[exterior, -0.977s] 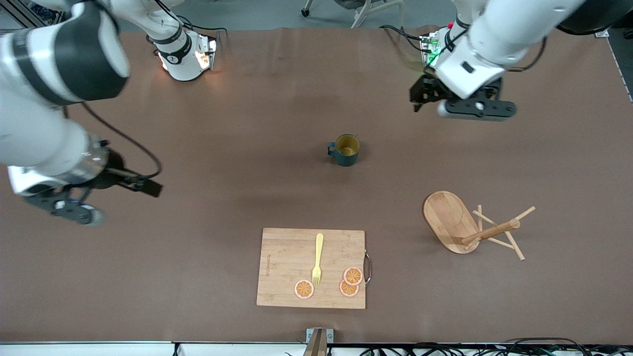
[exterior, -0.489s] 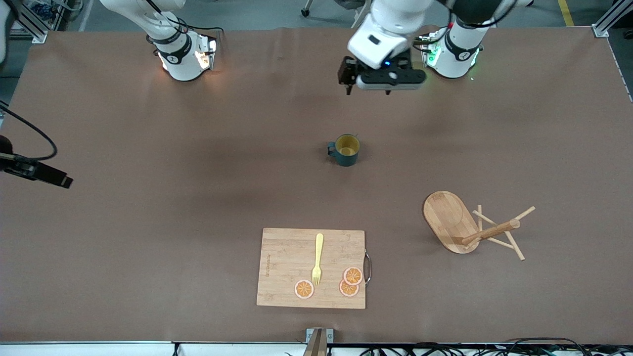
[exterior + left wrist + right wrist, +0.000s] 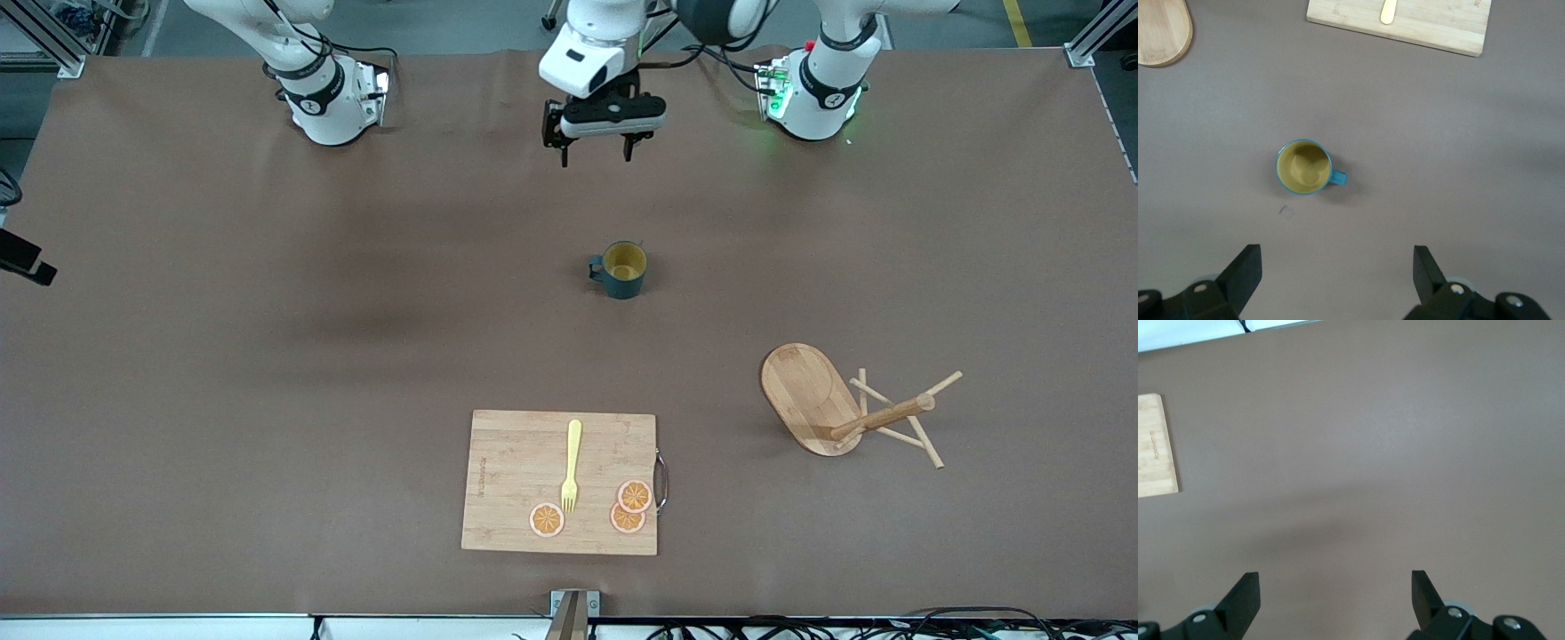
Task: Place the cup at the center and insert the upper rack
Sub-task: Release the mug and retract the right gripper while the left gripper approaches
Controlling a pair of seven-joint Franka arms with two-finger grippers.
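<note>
Teal cup [image 3: 621, 268] upright mid-table, left hand [image 3: 596, 149] released above, right hand [image 3: 1335, 600] released

The front camera looked down from high across the brown table [image 3: 267, 400], facing both arm bases along the frame's top. The left wrist camera pointed straight down, showing the small teal mug with a yellow inside [image 3: 1305, 167] at frame centre, also mid-frame in front. The right wrist camera looked down on bare table; all three caught the rectangular bamboo cutting board [image 3: 1155, 447].
</note>
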